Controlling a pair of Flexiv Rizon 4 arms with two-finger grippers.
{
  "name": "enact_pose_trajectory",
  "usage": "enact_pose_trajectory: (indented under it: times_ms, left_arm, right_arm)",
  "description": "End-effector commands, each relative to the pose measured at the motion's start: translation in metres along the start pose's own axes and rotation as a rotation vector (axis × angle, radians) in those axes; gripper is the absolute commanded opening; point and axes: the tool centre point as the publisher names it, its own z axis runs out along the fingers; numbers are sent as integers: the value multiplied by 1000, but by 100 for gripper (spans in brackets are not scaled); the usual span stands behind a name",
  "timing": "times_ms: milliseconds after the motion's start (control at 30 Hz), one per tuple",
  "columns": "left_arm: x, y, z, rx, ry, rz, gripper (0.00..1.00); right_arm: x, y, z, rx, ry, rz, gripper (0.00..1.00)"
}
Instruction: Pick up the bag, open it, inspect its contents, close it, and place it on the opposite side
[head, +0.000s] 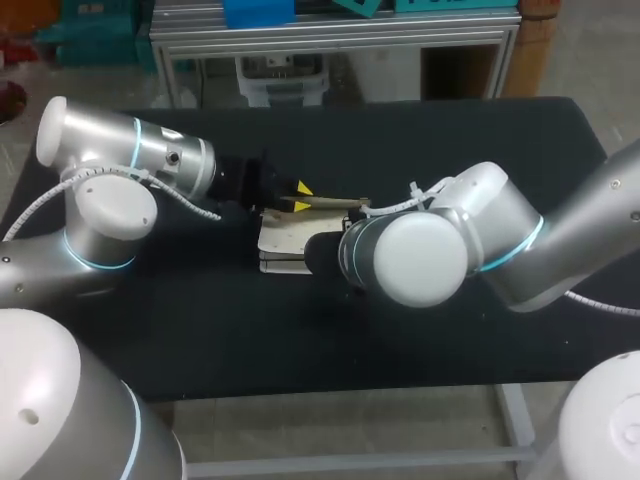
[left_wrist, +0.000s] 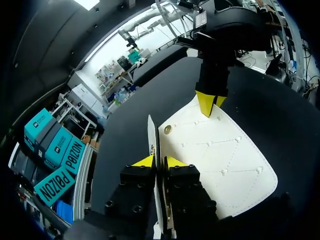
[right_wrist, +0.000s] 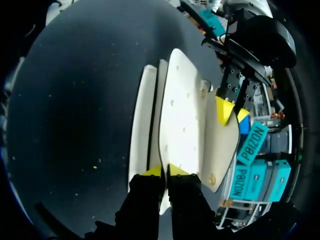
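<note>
A cream quilted bag (head: 280, 240) lies on the black table near its middle, with its flap lifted. My left gripper (head: 302, 197) is at the bag's far edge. In the left wrist view that gripper (left_wrist: 159, 161) is closing on the thin raised flap edge, and the cream flap (left_wrist: 220, 155) with a brass snap (left_wrist: 167, 129) spreads out ahead. My right gripper (right_wrist: 164, 171) is shut on the edge of a bag panel (right_wrist: 182, 115). In the head view it is hidden behind its own wrist. Each wrist view shows the other gripper at the opposite edge: right gripper (left_wrist: 209, 105), left gripper (right_wrist: 229, 111).
The black table (head: 200, 330) carries only the bag. My right arm's wrist (head: 400, 255) covers the bag's right part in the head view. A metal frame (head: 330, 35) stands behind the table's far edge.
</note>
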Motion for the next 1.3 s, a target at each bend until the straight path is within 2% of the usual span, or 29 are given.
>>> enact_pose_trajectory:
  times_ms: [33,267,500,733,1100,1133,1200,1300]
  left_arm:
    - [5,4,5,7,8,20,0]
    - [27,9,5,18,47,36,0]
    - [40,12,9,47,92,43,0]
    - [45,7,20,51,135,64,0]
    - [48,4,17,53,132,65,0]
    - [48,3,17,54,132,66,2]
    - [47,1,15,57,128,71,33]
    - [46,-2,11,66,113,74,44]
  right_arm:
    - [4,-3,2,-15,-273,0,0]
    - [4,-3,2,-15,-273,0,0]
    - [4,-3,2,-15,-273,0,0]
    - [4,-3,2,-15,-273,0,0]
    - [4,-3,2,-15,-273,0,0]
    - [4,-3,2,-15,-273,0,0]
    - [4,-3,2,-15,-273,0,0]
    - [4,-3,2,-15,-273,0,0]
